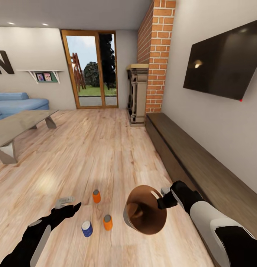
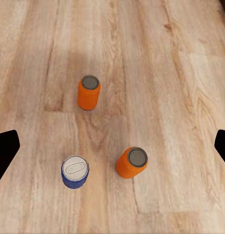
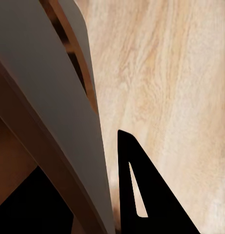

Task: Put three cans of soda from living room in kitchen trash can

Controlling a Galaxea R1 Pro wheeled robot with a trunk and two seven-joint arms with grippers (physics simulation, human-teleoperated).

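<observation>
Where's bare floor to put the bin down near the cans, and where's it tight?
Free: planks between the trash can, held tilted at its rim by the right gripper, and the low cabinet; also the wide floor between the far orange can and the coffee table. Crowded: the near orange can, the blue can and the open left gripper.

Home living room, blue sofa [image 1: 17, 102], low coffee table [image 1: 20, 124], wall-mounted television [image 1: 223, 63], long dark low cabinet [image 1: 202, 163], red brick column [image 1: 158, 55], glazed garden door [image 1: 92, 70], wood plank floor [image 1: 98, 155]
</observation>
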